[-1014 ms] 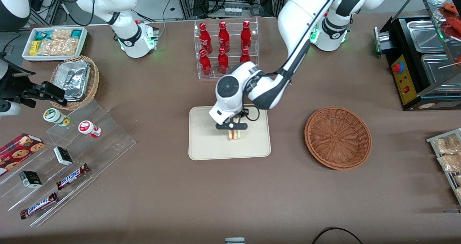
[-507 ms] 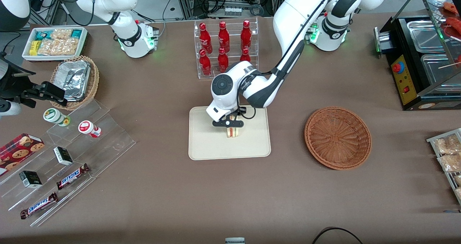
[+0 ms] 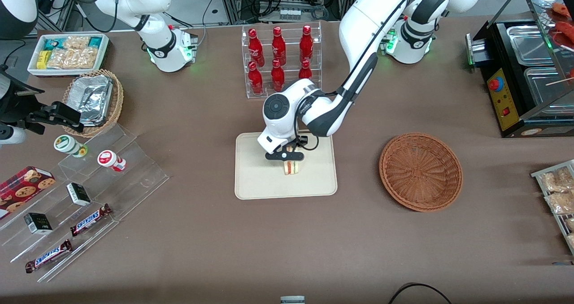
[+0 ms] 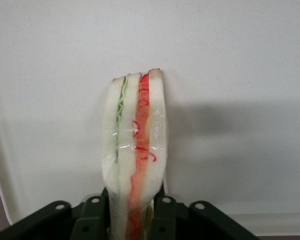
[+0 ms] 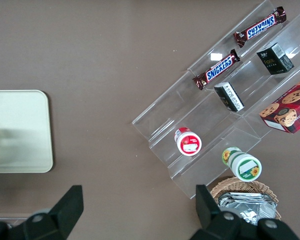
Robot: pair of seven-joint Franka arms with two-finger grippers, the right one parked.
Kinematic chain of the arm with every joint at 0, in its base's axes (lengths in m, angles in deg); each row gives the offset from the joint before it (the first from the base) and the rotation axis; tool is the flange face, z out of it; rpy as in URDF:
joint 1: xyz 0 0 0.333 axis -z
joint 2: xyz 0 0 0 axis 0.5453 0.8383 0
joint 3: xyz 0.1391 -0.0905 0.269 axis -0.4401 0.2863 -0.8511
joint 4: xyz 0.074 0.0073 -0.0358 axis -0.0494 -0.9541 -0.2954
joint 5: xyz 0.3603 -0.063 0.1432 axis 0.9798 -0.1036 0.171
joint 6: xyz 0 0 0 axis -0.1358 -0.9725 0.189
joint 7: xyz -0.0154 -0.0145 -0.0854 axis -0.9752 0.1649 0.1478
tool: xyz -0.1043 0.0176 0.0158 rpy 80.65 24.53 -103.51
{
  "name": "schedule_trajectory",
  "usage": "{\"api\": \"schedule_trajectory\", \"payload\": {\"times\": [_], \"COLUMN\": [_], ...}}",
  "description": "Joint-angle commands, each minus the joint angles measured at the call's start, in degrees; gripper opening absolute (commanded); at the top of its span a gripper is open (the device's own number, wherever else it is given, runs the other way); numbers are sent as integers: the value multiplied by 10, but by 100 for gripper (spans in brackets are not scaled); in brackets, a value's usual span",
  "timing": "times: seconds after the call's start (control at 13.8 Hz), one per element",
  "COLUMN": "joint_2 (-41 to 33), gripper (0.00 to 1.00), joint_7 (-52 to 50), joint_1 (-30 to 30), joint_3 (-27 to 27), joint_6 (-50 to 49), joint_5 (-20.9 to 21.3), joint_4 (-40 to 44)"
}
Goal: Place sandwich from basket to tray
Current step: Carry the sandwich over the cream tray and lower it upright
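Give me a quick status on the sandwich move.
Pincer over the tray, shut on the sandwich. Sandwich upright on the tray, not yet released. Basket empty, off toward the working arm's end. Nothing in the way.

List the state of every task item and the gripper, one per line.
sandwich: on edge over the tray, clamped between the fingers, filling edge showing.
gripper: shut on the sandwich, over the tray's middle.
tray: flat on the table, holding only the sandwich.
basket: upright, empty, toward the working arm's end of the table.
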Motion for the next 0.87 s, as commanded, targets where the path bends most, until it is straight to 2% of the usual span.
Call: {"api": "schedule_trajectory", "payload": {"times": [0.0,0.43,0.8], "joint_2": [-4,-98,-197], "gripper": [100,100,100], "joint_7": [-30,-44,-30], "joint_1": [4,1,0], "joint_3": [-5,-33,-93], "joint_6": [-2,-58,-142], "joint_5": [16,-1,-5], "joint_4": [15,11,-13]}}
